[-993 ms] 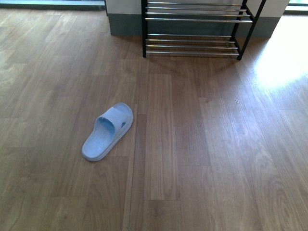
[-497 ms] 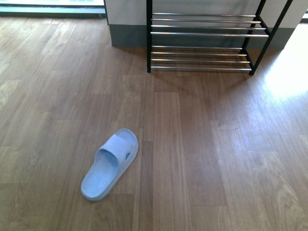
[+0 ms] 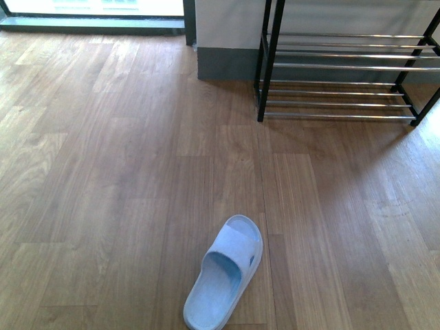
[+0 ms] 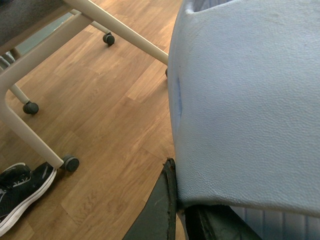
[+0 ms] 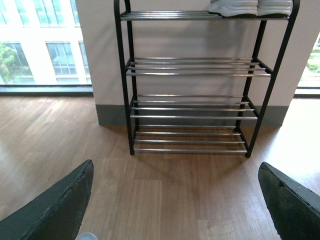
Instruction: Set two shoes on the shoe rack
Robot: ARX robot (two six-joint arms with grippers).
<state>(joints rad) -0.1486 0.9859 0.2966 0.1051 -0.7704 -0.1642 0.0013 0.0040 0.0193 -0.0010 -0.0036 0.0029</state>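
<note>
Footwear, pale blue: floor slipper (image 3: 225,272) lies near; held slipper (image 4: 250,100) looks clenched in left gripper (image 4: 185,215). Right gripper (image 5: 175,167) gapes empty. Shoe rack (image 3: 344,69) stands far right; approach squarely, sole level.

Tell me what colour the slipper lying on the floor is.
The slipper is pale blue; the front view shows it best.

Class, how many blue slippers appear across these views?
2. One slipper lies on the floor, short of the rack; the other slipper fills the left wrist view, apparently in the left tool. More may be hidden.
</note>
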